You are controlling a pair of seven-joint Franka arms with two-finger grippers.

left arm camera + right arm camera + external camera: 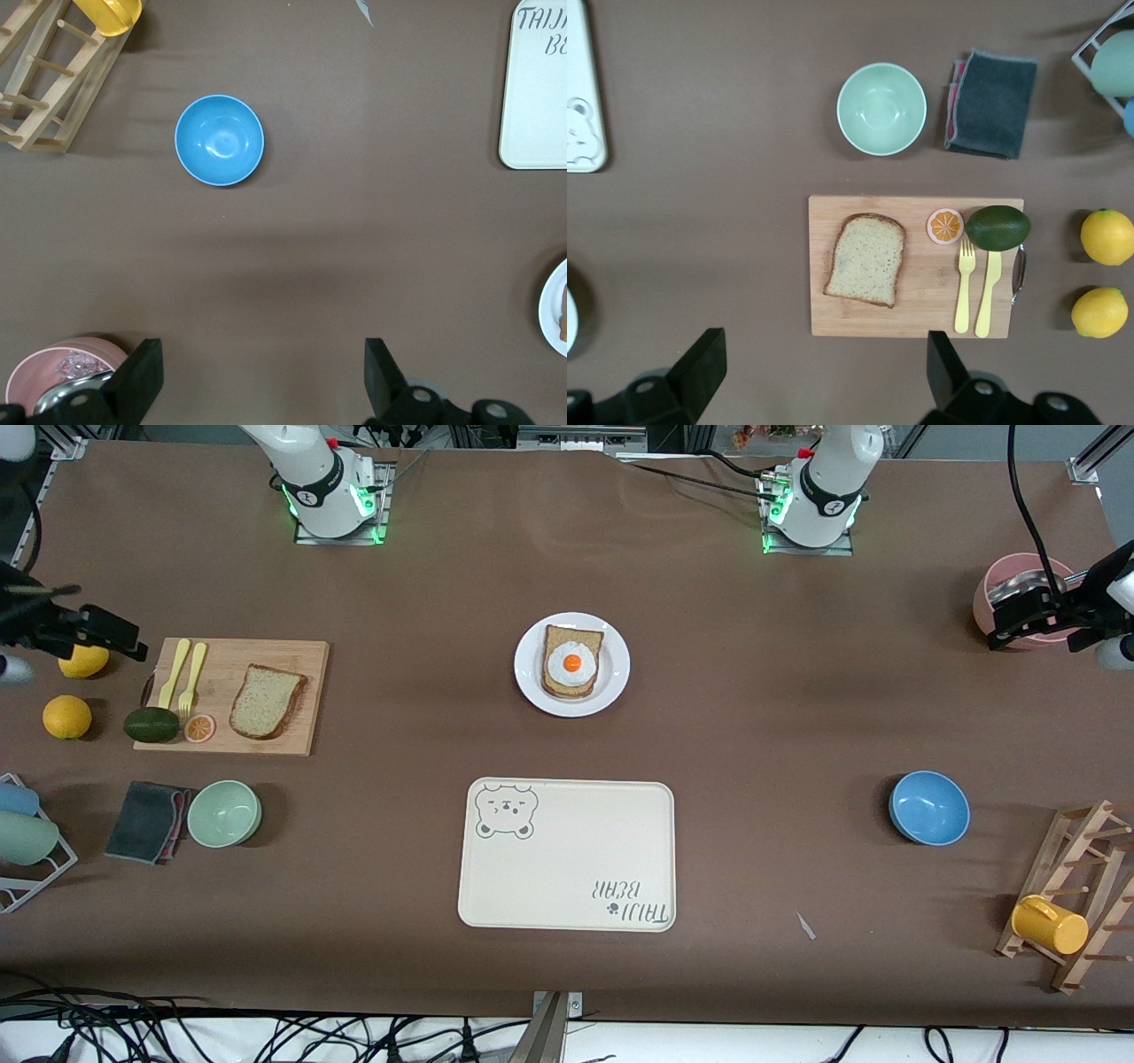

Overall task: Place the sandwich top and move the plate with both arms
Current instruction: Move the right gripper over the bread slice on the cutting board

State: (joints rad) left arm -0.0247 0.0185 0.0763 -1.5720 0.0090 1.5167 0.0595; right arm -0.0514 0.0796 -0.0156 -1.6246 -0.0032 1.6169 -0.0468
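Observation:
The sandwich top (266, 701), a speckled brown bread slice, lies on a wooden cutting board (301, 660) toward the right arm's end of the table; it also shows in the right wrist view (866, 259). The white plate (616, 657) sits mid-table and holds bread topped with a fried egg (572, 662); its rim shows in the left wrist view (554, 305). My right gripper (115, 636) (824, 372) is open and empty, high over the table beside the board. My left gripper (1019, 615) (263, 376) is open and empty, high up beside a pink bowl (1019, 571).
A cream bear tray (567, 886) lies nearer the camera than the plate. On the board are a yellow fork and knife (182, 673), an avocado (151, 724) and an orange slice (199, 728). Nearby are two lemons (67, 716), a green bowl (224, 813), a dark cloth (146, 821), a blue bowl (928, 808) and a wooden rack with a yellow mug (1050, 924).

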